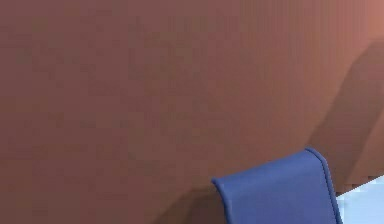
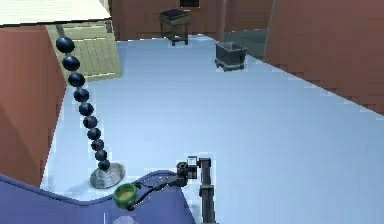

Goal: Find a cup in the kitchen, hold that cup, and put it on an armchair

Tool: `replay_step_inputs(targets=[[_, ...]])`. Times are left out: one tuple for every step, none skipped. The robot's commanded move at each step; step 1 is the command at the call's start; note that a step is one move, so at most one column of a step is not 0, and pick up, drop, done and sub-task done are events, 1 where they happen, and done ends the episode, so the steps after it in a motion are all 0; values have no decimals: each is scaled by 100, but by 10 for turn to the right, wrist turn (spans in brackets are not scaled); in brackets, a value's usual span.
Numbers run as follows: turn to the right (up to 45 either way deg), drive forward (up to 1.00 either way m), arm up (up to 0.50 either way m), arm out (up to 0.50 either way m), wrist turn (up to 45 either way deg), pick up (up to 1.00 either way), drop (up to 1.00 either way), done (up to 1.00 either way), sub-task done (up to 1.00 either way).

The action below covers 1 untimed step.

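A small green cup [image 2: 125, 195] shows at the arm side view's bottom left, against the blue armchair [image 2: 60, 205]. The arm's dark bar rises from the bottom edge, and my gripper [image 2: 142, 190] reaches left from it, its fingers ending by the cup. I cannot tell whether it holds the cup or whether the cup rests on the seat. In the forward view the armchair's blue back [image 1: 280, 190] stands at the bottom right, in front of a red-brown wall [image 1: 150, 90].
A floor lamp [image 2: 85, 105] with a stem of dark balls stands on a round base just beyond the armchair. Farther out are a dark small table [image 2: 180, 22], a dark box [image 2: 231, 55] and a cream panelled door [image 2: 95, 50]. Pale blue floor [image 2: 250, 120] lies wide between them.
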Motion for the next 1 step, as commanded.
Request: replay_step_inputs(targets=[[0,0,-32,0,0,0,0,0,0]])
